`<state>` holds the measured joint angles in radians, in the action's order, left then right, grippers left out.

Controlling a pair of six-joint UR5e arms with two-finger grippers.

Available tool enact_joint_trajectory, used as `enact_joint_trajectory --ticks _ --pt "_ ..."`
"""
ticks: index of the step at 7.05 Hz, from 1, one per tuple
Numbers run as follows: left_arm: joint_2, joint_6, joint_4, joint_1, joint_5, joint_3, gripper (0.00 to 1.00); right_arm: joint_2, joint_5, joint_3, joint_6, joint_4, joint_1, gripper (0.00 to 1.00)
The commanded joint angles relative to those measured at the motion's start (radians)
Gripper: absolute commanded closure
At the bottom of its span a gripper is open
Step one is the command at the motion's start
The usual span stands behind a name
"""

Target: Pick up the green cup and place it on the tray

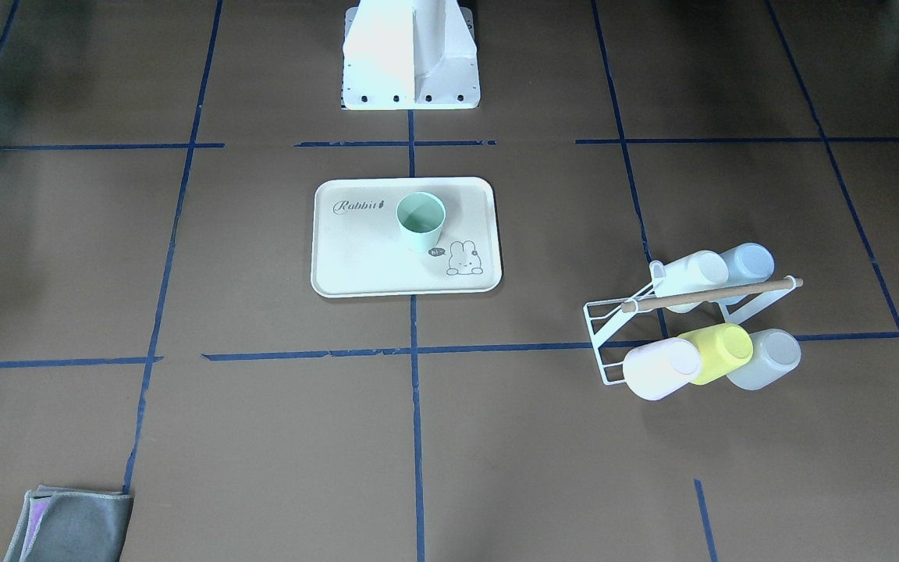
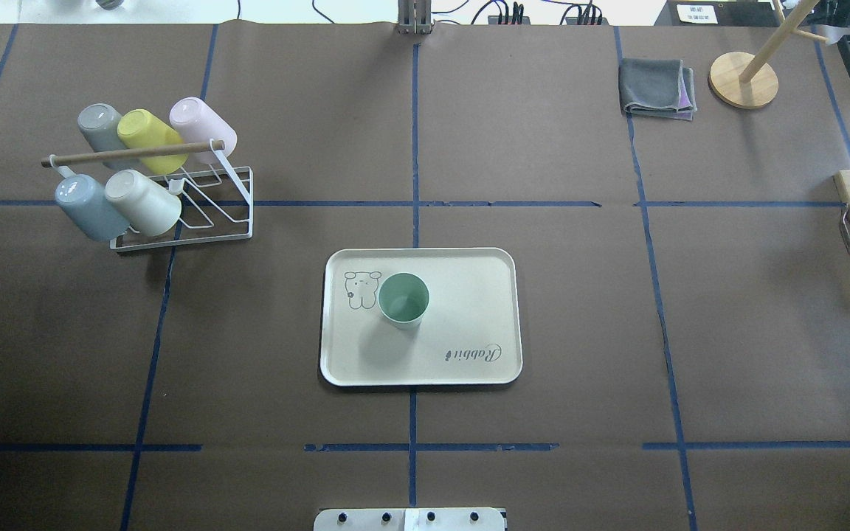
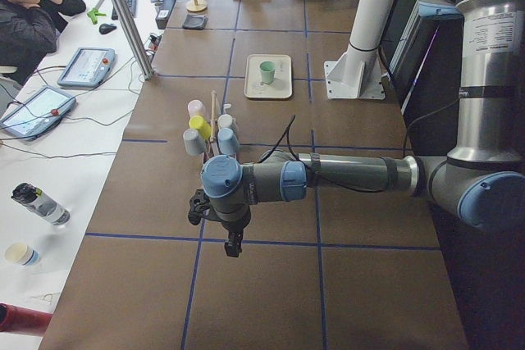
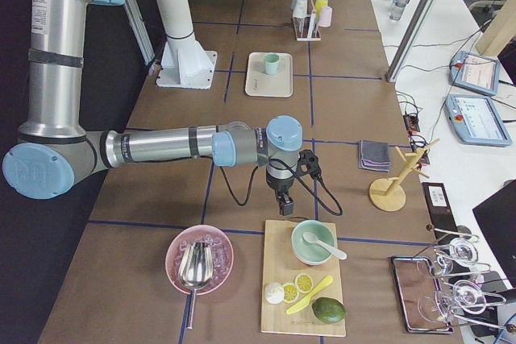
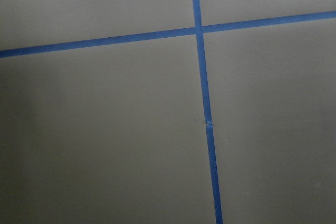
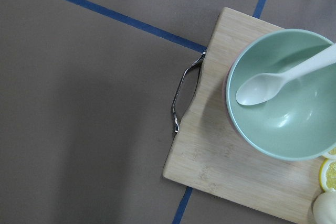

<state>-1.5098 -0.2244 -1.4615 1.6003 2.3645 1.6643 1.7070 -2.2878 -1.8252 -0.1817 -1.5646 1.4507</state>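
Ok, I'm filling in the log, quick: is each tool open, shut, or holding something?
Left tool: holding nothing; open or shut, cannot tell, only a side view shows it.
Right tool: holding nothing; open or shut, cannot tell, for the same reason.

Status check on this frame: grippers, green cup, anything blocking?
Left gripper and right gripper far from tray, open or shut unreadable. Green cup upright on tray. Nothing blocking.

A table covered in brown paper, gridded with blue tape, stands beside a white workbench.
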Motion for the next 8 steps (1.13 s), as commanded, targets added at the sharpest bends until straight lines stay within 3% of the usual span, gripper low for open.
enact_joint_trajectory --ticks 1,5,8 --pt "0.000 0.002 -0.051 0.000 0.001 -0.020 0.00 0.013 0.001 0.000 0.008 0.000 0.008 0.01" --pt "-0.003 -0.004 -0.051 -0.002 -0.005 0.003 0.00 0.032 -0.002 0.006 0.022 -0.012 0.109 0.01" --pt "0.000 -0.004 -0.049 -0.002 -0.001 0.000 0.00 0.054 -0.005 0.047 0.065 -0.003 0.119 0.00"
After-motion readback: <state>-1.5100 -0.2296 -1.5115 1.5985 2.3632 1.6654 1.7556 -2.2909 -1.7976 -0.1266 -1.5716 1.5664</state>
